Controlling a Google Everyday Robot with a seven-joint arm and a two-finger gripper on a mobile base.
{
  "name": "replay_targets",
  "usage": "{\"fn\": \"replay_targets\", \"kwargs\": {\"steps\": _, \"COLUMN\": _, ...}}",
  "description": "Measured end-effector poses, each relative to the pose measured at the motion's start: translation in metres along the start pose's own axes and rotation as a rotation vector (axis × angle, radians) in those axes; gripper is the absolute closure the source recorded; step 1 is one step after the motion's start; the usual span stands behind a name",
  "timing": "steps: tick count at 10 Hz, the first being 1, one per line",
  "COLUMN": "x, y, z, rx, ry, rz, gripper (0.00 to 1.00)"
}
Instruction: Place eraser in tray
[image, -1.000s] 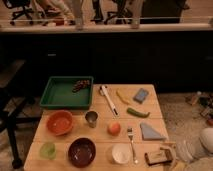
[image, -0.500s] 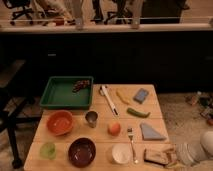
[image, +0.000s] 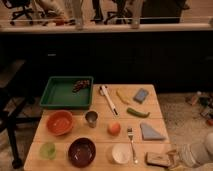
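The eraser, a small tan block, lies flat on the wooden table at its front right corner. My gripper is at the eraser's right end, low over the table, with the white arm coming in from the right edge. Whether it touches the eraser cannot be made out. The green tray sits at the table's back left, far from the gripper, with a small brown clump in its back right corner.
Between the eraser and the tray lie a grey-blue cloth, fork, white cup, orange fruit, metal cup, orange bowl, maroon bowl and green cup. Behind them are a white brush, banana, green vegetable and blue-grey pad.
The arm has shifted slightly at the front right corner. The eraser has stayed where it was.
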Motion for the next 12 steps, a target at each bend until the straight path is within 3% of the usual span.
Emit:
{"fn": "replay_targets", "kwargs": {"steps": 3, "x": -0.01, "y": -0.01, "z": -0.033, "rx": 0.051, "ry": 0.018, "rz": 0.006, "gripper": 1.0}}
{"fn": "replay_targets", "kwargs": {"steps": 6, "x": -0.026, "y": -0.037, "z": -0.064, "rx": 0.11, "ry": 0.021, "rz": 0.004, "gripper": 1.0}}
{"fn": "replay_targets", "kwargs": {"steps": 7, "x": -0.042, "y": -0.068, "z": -0.078, "rx": 0.142, "ry": 0.022, "rz": -0.005, "gripper": 1.0}}
{"fn": "replay_targets", "kwargs": {"steps": 12, "x": -0.09, "y": -0.115, "z": -0.082, "rx": 0.166, "ry": 0.004, "rz": -0.037, "gripper": 1.0}}
